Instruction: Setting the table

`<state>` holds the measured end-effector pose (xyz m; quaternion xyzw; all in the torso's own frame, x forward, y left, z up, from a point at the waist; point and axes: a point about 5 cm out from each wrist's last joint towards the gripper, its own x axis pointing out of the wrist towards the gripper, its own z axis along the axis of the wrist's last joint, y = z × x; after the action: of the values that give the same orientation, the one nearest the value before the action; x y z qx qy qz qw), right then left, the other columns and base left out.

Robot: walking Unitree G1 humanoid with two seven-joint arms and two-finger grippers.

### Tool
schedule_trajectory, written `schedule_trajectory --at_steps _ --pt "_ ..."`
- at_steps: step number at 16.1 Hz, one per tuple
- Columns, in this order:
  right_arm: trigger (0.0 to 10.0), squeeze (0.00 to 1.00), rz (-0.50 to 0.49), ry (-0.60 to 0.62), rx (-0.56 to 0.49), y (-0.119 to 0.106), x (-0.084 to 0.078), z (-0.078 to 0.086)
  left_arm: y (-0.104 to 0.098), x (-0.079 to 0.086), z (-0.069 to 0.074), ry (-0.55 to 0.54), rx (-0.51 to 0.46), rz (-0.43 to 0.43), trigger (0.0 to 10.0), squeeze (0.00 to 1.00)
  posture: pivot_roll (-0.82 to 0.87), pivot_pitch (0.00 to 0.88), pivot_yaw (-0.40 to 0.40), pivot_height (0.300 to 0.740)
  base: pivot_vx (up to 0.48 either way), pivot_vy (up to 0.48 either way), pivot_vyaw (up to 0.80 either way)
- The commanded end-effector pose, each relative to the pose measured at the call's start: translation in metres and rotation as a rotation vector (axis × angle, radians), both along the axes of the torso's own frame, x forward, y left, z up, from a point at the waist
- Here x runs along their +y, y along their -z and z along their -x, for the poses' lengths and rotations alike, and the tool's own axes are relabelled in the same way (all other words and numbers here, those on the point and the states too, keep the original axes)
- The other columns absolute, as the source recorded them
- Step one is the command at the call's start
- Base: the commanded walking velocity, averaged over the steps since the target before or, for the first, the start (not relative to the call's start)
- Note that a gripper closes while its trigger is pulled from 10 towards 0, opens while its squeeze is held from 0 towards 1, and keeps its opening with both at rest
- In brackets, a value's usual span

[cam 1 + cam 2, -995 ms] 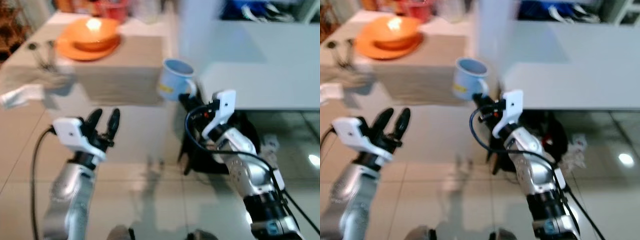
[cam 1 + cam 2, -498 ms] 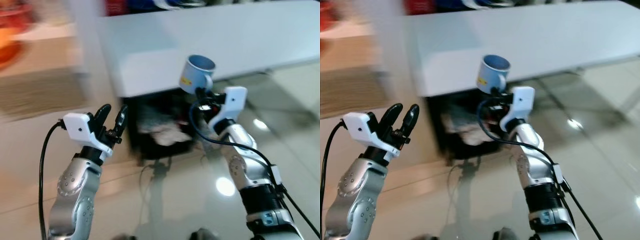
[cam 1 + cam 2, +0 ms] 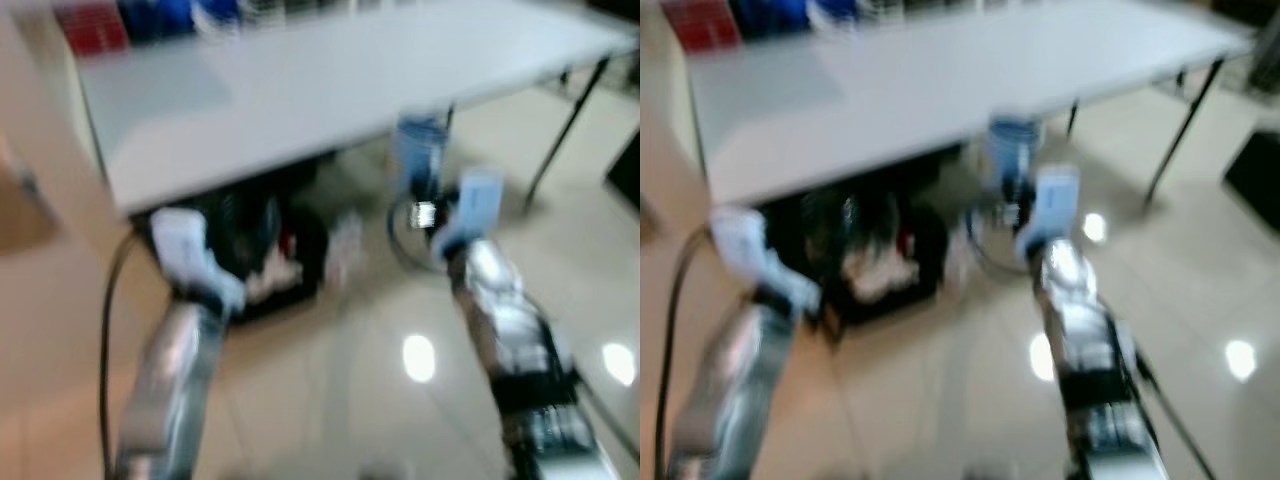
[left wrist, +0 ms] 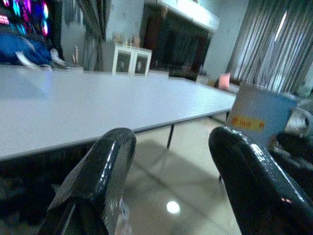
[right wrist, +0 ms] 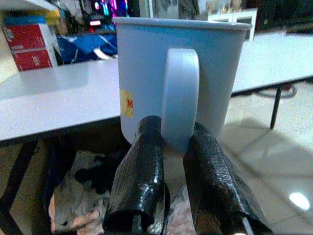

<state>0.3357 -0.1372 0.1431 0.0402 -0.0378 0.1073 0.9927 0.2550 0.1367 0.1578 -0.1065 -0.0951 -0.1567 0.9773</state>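
Right gripper (image 5: 171,147) pinching the handle of a blue mug (image 5: 146,83) near the white table (image 3: 300,90); left gripper (image 4: 168,161) spread, empty.

My left gripper (image 4: 168,161) has its two black fingers (image 4: 100,171) spread apart in the lower frame, a white table (image 4: 88,107) across the left, a blue mug (image 4: 259,120) at the right edge.
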Motion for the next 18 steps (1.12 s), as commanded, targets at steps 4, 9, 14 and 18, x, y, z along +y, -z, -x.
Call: schedule_trajectory --at_steps 4,9,14,18 --pt "10.0 0.00 -0.012 -0.009 -0.030 -0.009 0.010 -0.004 -0.008 0.002 -0.001 -0.009 -0.033 -0.015 10.0 0.00 -0.10 0.096 0.017 0.740 0.472 0.000 0.00" --pt "10.0 0.00 -0.027 -0.023 -0.066 -0.016 0.012 -0.005 -0.012 0.000 -0.001 0.002 -0.047 -0.013 10.0 0.00 -0.10 0.097 0.017 0.740 0.472 0.000 0.00" --pt "10.0 0.00 0.015 -0.059 -0.107 -0.024 0.018 -0.008 -0.019 -0.003 -0.002 0.012 -0.068 -0.017 10.0 0.00 -0.10 0.102 0.018 0.740 0.472 0.000 0.00" --pt "10.0 0.00 0.067 -0.121 -0.151 -0.030 0.023 -0.009 -0.021 -0.003 0.000 0.012 -0.070 -0.020 10.0 0.00 -0.10 0.111 0.018 0.740 0.472 0.000 0.57"
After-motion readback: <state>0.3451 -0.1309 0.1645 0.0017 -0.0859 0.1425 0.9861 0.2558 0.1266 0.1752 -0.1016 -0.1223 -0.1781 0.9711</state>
